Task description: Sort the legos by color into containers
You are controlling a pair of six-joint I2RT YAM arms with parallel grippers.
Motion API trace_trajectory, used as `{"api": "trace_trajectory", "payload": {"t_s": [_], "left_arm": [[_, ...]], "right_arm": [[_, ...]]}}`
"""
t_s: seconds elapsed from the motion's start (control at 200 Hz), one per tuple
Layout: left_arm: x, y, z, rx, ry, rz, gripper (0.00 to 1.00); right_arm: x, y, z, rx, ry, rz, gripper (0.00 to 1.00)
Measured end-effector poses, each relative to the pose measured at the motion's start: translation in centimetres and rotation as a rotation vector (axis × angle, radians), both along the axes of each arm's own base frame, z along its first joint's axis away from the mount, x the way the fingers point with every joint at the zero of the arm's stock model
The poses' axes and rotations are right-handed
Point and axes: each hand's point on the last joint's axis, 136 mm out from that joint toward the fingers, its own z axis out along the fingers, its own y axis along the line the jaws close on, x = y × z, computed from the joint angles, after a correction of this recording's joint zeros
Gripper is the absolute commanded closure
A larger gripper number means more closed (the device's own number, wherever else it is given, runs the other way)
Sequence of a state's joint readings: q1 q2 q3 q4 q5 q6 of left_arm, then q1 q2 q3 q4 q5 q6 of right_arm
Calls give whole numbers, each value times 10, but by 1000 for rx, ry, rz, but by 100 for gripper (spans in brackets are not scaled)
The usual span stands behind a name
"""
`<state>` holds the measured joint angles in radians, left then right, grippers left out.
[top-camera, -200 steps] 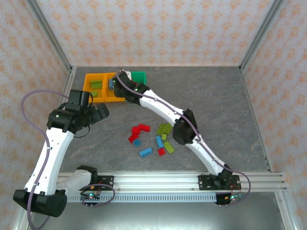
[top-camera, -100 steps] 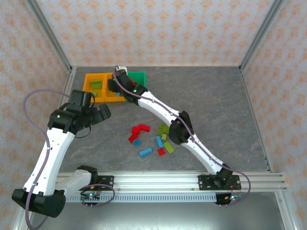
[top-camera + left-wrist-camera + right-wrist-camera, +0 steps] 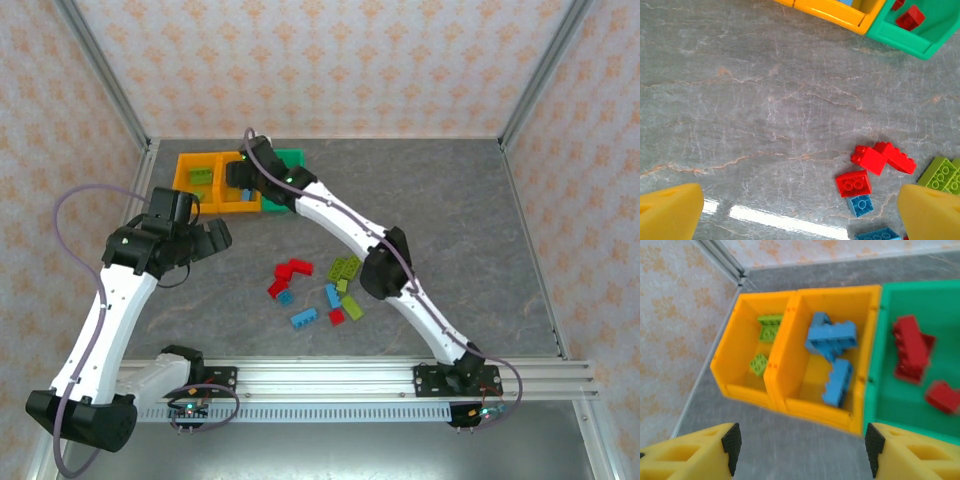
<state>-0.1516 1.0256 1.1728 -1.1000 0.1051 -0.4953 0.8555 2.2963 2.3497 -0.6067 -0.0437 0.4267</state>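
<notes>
Release noted: right gripper (image 3: 802, 447) hangs above the middle bin (image 3: 810, 411), jaws now spread and empty where a second ago they were nearly shut. Blue legos (image 3: 832, 337) lie inside that bin (one probably just dropped). Left gripper (image 3: 800, 212), jaws wide and empty, hovers over bare table left of the loose legos (image 3: 875, 160) lying short of that bin, unsorted.

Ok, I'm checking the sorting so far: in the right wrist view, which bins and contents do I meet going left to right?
left orange-yellow bin with lime green bricks → middle orange-yellow bin with blue bricks → green bin with red bricks
</notes>
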Motion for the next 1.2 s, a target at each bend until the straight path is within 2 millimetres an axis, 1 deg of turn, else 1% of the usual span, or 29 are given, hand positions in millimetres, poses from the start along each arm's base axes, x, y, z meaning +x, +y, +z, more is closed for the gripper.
{"api": "trace_trajectory", "payload": {"t_s": [0.04, 0.085, 0.115, 0.13, 0.14, 0.165, 0.215, 0.235, 0.265, 0.335, 0.39, 0.44, 0.52, 0.586, 0.676, 0.786, 0.811, 1.001, 1.036, 1.101, 1.201], "left_arm": [[0, -5, -4, -11, 11, -26, 0], [0, -13, -10, -30, 26, -66, 0], [0, -21, -15, -43, 41, -102, 1], [1, -25, -17, -48, 49, -120, 1], [0, -28, -20, -51, 56, -133, 1], [0, -34, -24, -58, 70, -161, 1], [0, -45, -32, -63, 105, -215, 4], [-1, -51, -37, -64, 126, -239, 4], [-1, -58, -43, -63, 152, -270, 5], [0, -75, -58, -44, 205, -346, 7], [-1, -89, -71, -27, 241, -404, 8], [-2, -102, -83, -14, 271, -451, 9], [-5, -119, -103, 8, 315, -512, 10], [-6, -130, -120, 27, 348, -552, 8], [-7, -140, -143, 56, 386, -587, 4], [-2, -138, -164, 103, 412, -584, 3], [-1, -137, -168, 114, 415, -581, 5], [11, -134, -189, 168, 424, -565, 30], [12, -134, -192, 172, 428, -562, 33], [13, -134, -198, 176, 437, -556, 34], [14, -131, -201, 188, 445, -545, 39]], "right_arm": [[-17, -22, 11, -3, 10, -24, 32], [-40, -50, 22, -3, 11, -60, 32], [-55, -68, 28, 7, 7, -86, 32], [-64, -81, 33, 13, 4, -107, 32], [-67, -85, 35, 20, 1, -116, 32], [-81, -103, 39, 40, -2, -143, 32], [-107, -132, 38, 62, 7, -186, 32], [-114, -143, 38, 72, 11, -207, 32], [-127, -159, 34, 83, 20, -235, 32], [-149, -188, 17, 90, 51, -293, 32], [-163, -205, -3, 75, 91, -327, 32], [-175, -215, -22, 61, 131, -352, 32], [-191, -226, -48, 43, 189, -381, 32], [-200, -233, -59, 42, 220, -404, 32], [-205, -238, -60, 67, 238, -428, 32], [-205, -238, -57, 89, 241, -439, 32], [-205, -238, -58, 88, 242, -438, 32], [-201, -231, -54, 74, 240, -430, 32], [-199, -228, -52, 72, 240, -426, 32], [-197, -223, -51, 67, 242, -419, 32], [-196, -219, -53, 56, 247, -411, 32]]}}
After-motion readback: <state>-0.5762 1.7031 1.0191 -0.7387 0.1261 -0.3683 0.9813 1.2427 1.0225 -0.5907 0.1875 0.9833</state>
